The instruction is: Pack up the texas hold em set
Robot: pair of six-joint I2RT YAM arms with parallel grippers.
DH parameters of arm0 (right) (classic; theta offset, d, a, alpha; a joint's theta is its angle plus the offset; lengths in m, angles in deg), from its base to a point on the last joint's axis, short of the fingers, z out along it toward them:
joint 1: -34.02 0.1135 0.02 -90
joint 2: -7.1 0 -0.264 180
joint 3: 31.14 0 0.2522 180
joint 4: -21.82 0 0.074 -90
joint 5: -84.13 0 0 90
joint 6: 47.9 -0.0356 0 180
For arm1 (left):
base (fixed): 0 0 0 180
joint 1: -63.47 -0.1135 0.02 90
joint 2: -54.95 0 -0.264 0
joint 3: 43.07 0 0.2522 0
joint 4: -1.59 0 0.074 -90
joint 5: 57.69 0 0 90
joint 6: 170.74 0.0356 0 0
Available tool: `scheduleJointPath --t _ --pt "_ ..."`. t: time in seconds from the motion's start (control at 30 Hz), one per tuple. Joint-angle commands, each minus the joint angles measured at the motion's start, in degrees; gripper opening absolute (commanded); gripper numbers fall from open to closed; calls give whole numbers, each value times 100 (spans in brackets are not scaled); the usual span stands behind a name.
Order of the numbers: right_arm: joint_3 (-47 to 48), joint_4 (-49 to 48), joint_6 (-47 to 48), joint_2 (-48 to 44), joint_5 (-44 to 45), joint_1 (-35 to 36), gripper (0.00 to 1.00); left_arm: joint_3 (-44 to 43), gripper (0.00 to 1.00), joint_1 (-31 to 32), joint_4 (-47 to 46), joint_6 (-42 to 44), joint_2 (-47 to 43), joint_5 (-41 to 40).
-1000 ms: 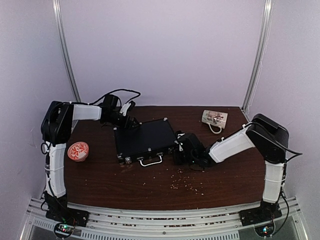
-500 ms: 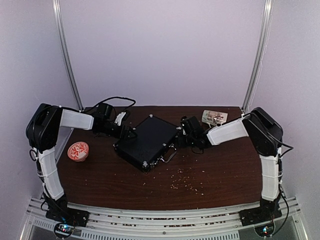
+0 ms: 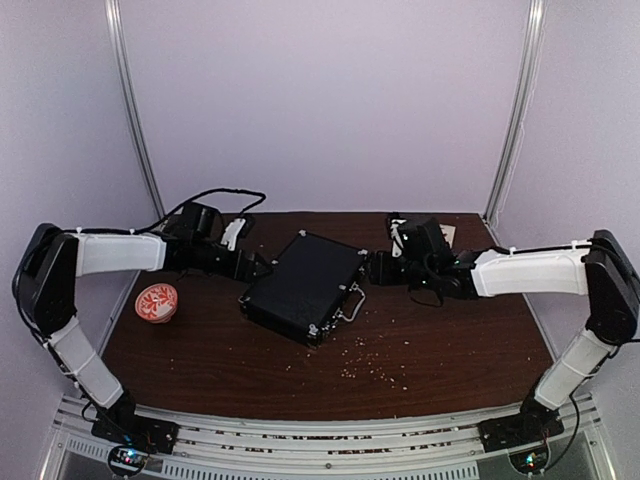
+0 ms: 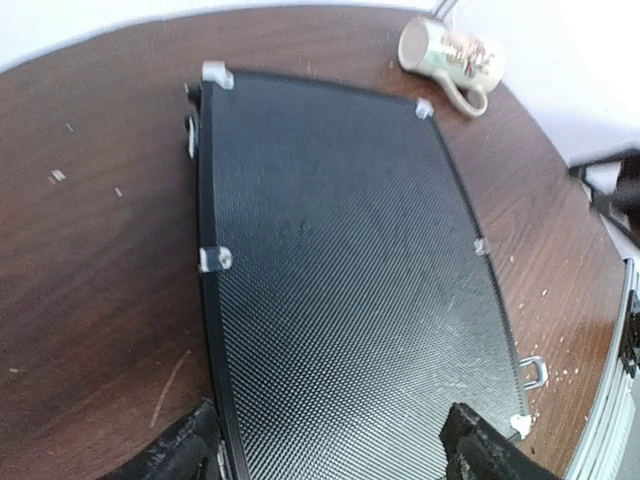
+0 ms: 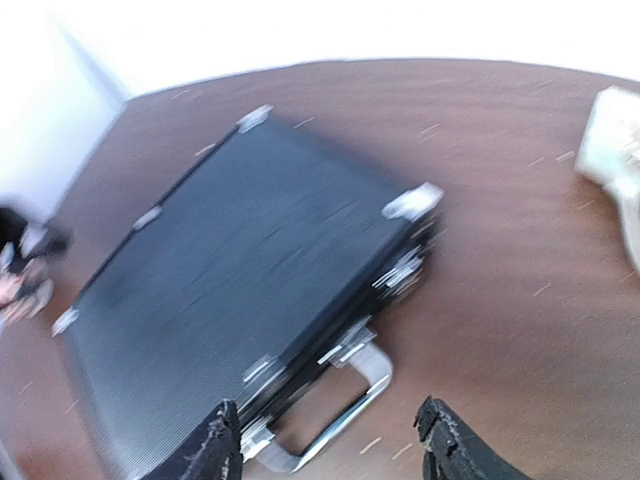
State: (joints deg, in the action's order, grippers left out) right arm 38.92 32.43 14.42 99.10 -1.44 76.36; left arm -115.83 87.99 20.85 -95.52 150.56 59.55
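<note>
The black briefcase (image 3: 303, 287) lies shut and flat on the brown surface (image 3: 460, 345), turned on a diagonal with its silver handle (image 3: 352, 303) facing right, between the orange-red dish (image 3: 156, 302) on the left and the white mug (image 4: 450, 55) at the far right. The left jaws stand wide apart at the case's left end, clamped on nothing, with the lid stretching away between them. The right jaws, sharp in their own view, are likewise spread and empty, just off the corner beside the handle.
</note>
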Motion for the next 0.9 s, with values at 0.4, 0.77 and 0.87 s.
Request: scheduleJointPath --t 0.4,0.77,0.87 --pt "-460 -115 -498 228 -804 1182 62 481 79 1 -107 66 -9 -422" --pt "-110 458 17 918 -746 1200 40 335 74 1 -17 317 178 -418" --pt "-255 402 42 952 -696 1198 38 267 73 -5 -14 353 279 -294"
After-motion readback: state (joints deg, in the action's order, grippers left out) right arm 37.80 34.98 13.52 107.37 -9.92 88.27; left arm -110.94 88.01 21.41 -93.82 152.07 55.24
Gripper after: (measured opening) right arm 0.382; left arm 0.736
